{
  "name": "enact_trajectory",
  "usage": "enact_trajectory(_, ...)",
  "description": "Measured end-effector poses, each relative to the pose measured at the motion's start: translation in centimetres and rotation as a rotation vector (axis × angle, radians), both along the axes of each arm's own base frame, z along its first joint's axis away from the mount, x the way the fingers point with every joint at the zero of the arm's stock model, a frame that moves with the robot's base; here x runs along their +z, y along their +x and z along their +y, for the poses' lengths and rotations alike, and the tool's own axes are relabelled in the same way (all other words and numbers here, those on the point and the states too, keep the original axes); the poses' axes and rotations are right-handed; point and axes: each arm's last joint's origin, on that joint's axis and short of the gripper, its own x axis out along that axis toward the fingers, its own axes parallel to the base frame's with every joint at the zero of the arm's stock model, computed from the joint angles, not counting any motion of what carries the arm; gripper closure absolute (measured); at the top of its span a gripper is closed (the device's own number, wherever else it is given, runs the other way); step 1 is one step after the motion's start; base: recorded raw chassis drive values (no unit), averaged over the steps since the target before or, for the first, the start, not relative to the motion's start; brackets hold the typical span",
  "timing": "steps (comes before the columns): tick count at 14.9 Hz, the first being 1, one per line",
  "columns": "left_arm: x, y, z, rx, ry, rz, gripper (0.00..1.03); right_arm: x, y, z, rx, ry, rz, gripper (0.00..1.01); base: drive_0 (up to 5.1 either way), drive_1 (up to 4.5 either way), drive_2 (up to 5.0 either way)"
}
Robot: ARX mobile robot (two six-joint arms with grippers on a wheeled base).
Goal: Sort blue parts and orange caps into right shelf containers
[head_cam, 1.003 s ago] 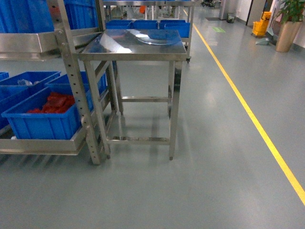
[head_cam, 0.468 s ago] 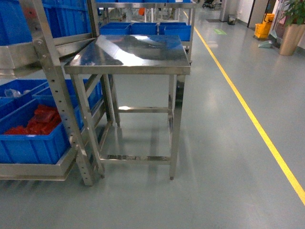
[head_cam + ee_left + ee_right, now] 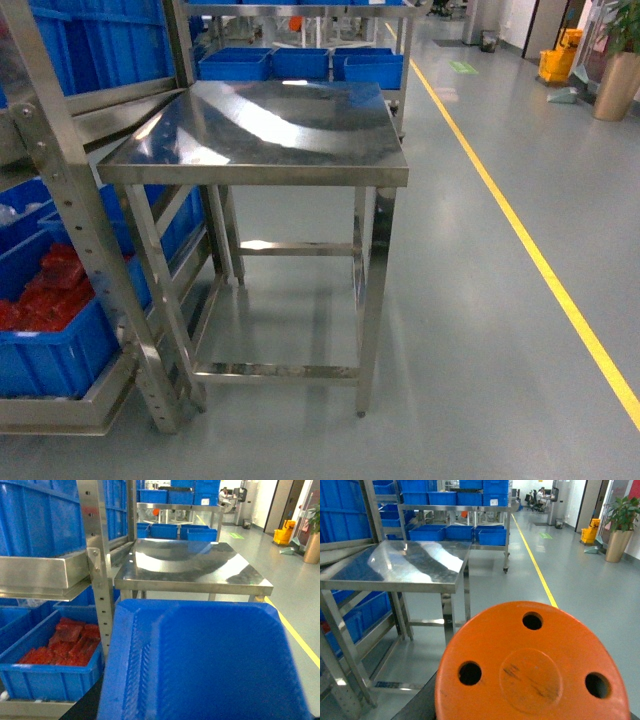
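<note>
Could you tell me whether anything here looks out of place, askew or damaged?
Nothing stands out. The steel table stands level and bare beside the shelf rack, and the blue crate of red parts sits squarely on its lower shelf. No spills show on the floor.

Bright overhead light, tabletop glare

bench: polished steel, mirror-glossy top | rack: brushed steel, perforated posts | crates: bright blue plastic, smooth, slight sheen | tray: blue plastic, ribbed inner wall, semi-gloss | cap: orange plastic, matt, scuffed, three holes | floor: grey coating, smooth, faint sheen | line: yellow paint
</note>
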Motion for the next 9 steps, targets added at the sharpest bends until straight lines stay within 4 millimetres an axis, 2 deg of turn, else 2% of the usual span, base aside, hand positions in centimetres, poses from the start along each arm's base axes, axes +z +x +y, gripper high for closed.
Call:
enact_trajectory(2,-0.05,0.0,0.0,0.0,0.0,0.005,0.6,-0.08,0.02,0.0,0.0,0.0,0.009,0.57,0.0,0.0,0.0)
enact_trajectory(9,0.01,0.0,0.01,0.001,0.0,-0.002,0.6,0.03,0.0,-0.01,-0.002,0.0,-0.003,0.57,-4.8,2.58,2.6)
